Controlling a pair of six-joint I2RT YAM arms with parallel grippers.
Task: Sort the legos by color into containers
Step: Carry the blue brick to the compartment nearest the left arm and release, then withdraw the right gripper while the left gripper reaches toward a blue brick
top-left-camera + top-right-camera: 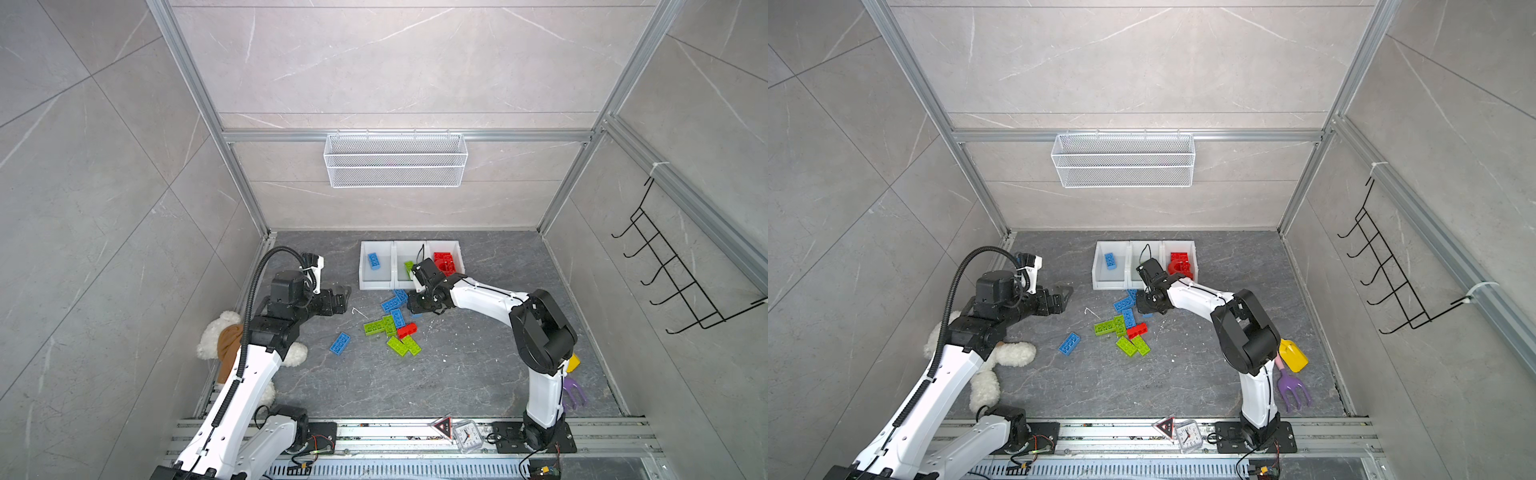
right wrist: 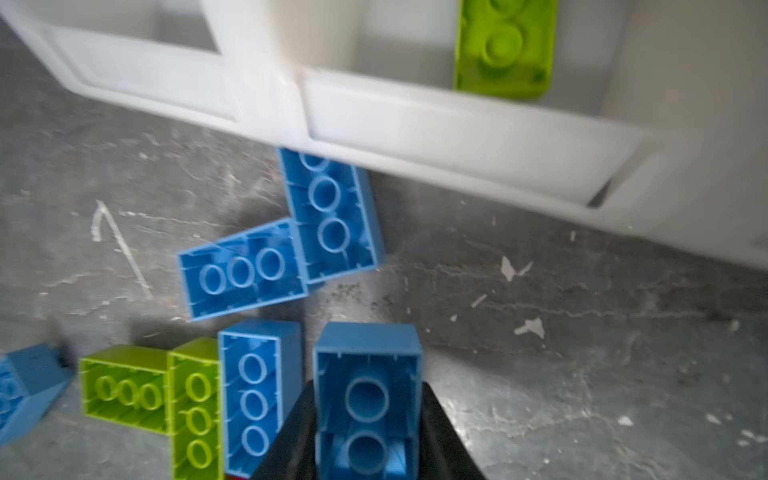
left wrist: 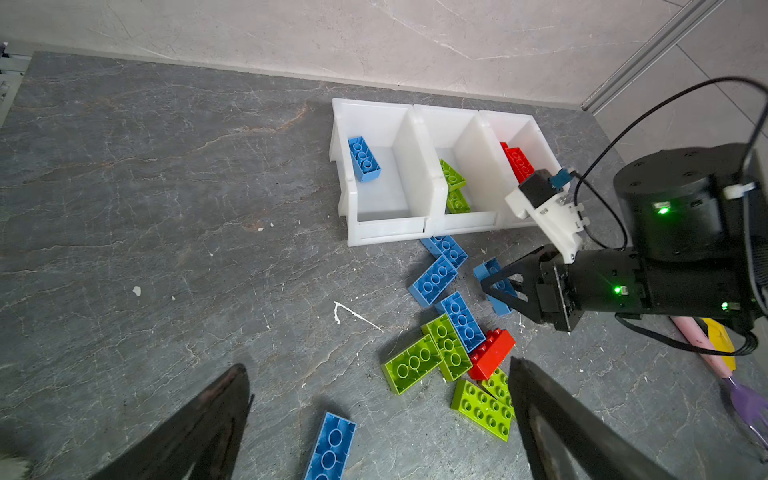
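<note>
**1.** Lone blue plastic brick (image 1: pixel 340 343). Hollow side up, nearest item, left of the heap, loose on the dark stone-patterned surface (image 1: pixel 457 374).

**2.** Heap, centre.
- Pair of lime-green plastic bricks (image 1: pixel 403 345), studs up.
- Behind them, a red plastic brick (image 1: pixel 406 330).
- Two upturned green bricks (image 1: pixel 374 327).
- Three loose blue bricks (image 1: pixel 391 304), running toward the bins.
- All unsorted.

**3.** Right claw (image 2: pixel 368 415). Clamped on the held blue brick (image 2: pixel 368 365) at the heap's far right edge, a little short of the bins. Whether the brick is clear of the surface cannot be told.

**4.** Left claw (image 1: pixel 343 297). Fingers wide apart, empty, well left of the heap.

**5.** Three white plastic bins in a row, farthest.
- Left bin (image 3: pixel 386 232): one binned blue brick (image 3: pixel 364 159).
- Middle bin (image 3: pixel 469 218): binned green bricks (image 3: pixel 453 178).
- Right bin (image 3: pixel 511 124): binned red bricks (image 3: pixel 517 162).

**Step in hand (judged):** the grasp stage on a blue brick.

**Next move calls for:**
- lifting it free of its neighbours;
- carrying it far and left, over the front wall;
- letting go above the left bin, not the middle one directly ahead.
</note>
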